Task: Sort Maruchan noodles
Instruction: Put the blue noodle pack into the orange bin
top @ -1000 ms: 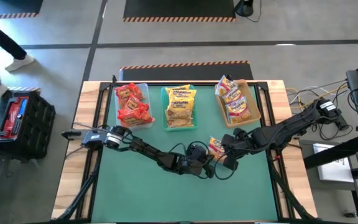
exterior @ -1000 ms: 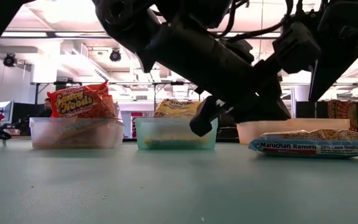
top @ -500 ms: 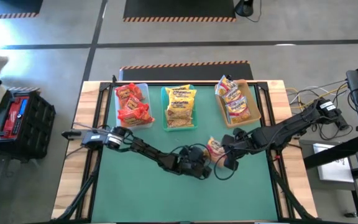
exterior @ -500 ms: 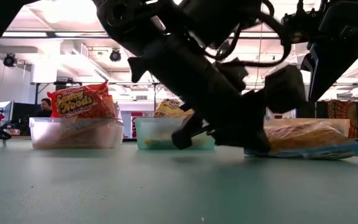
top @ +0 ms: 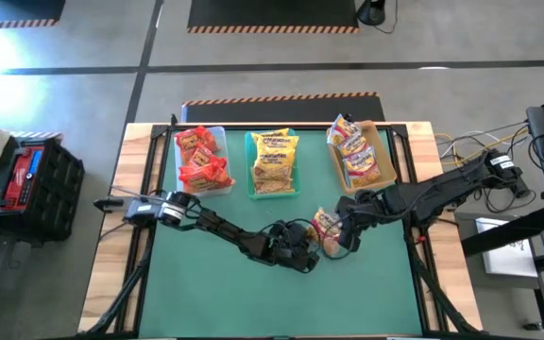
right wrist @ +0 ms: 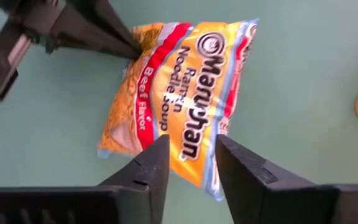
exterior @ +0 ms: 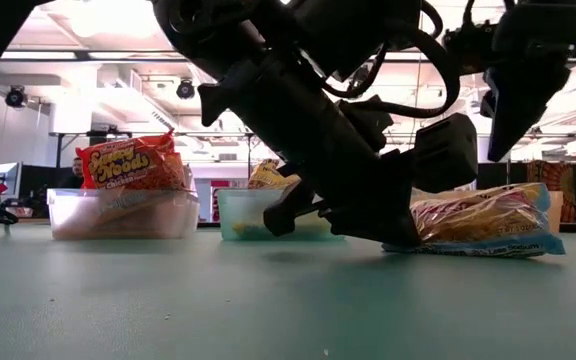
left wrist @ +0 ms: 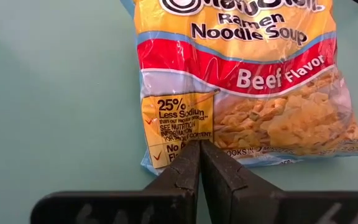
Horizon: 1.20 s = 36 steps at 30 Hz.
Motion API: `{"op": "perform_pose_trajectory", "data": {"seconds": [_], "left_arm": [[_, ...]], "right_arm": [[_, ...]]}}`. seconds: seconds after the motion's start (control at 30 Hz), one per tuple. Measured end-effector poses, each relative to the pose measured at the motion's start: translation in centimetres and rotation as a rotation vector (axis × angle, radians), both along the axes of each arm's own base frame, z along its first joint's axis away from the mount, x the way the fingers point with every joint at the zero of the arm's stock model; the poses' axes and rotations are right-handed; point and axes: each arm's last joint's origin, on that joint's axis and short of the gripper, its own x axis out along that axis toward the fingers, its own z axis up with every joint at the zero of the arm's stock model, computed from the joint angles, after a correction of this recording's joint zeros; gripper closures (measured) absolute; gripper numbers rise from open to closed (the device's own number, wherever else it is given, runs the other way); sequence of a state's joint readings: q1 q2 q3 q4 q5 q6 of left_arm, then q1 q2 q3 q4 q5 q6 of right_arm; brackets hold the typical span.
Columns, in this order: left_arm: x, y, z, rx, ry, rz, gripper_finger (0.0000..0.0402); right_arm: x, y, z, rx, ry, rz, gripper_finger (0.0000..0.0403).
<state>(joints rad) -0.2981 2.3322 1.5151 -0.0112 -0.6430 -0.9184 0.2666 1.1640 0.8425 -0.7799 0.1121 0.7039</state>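
One Maruchan noodle packet [top: 328, 229], yellow with a pink-red band reading "Beef Flavor" [left wrist: 247, 74], lies loose on the green mat right of centre. My left gripper [top: 312, 244] reaches it from the left and is shut, touching its end. My right gripper [right wrist: 191, 155] is open and hovers just above the packet's other end [right wrist: 179, 99], touching nothing; the low view shows it [exterior: 508, 130] clear above the packet [exterior: 483, 218]. The other packets sit in three bins at the far edge. My left gripper presses on the packet's sealed end edge [left wrist: 191, 134], beside the "25% Less Sodium" box, with its two shut fingers. The fingers come slanting down from the table's left. The packet is tipped up, its printed face toward the table's near side and its lower edge [exterior: 468, 248] on the mat.
At the far edge stand a clear bin [top: 201, 156] with red-orange packets, a teal bin [top: 274, 162] with yellow packets, and a tan bin [top: 359, 156] with yellow-and-pink packets. Bare green mat [top: 253, 302] lies toward the near edge.
My left gripper has moved down to the packet and now presses on its end. The packet, which lay flat, is now tipped up with its face toward the near side. My right gripper has stayed above it.
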Motion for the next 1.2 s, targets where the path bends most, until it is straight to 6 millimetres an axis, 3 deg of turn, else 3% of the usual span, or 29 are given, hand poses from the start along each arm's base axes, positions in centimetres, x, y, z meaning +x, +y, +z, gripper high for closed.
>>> {"op": "perform_pose_trajectory", "data": {"seconds": [0.43,0.77,1.2], "left_arm": [[-0.7,0.2,-0.5,-0.041,0.073,0.025,0.0402],[-0.8,0.1,-0.6,-0.048,0.078,0.030,0.0402],[-0.8,0.1,-0.7,-0.030,0.098,0.000,0.0402]], "right_arm": [[0.6,-2.8,-0.3,0.061,-0.015,-0.147,0.0197],[1.0,-4.1,-1.7,0.165,-0.083,-0.228,0.0193],[0.4,-4.4,-5.8,0.351,-0.189,-0.313,0.0193]]}}
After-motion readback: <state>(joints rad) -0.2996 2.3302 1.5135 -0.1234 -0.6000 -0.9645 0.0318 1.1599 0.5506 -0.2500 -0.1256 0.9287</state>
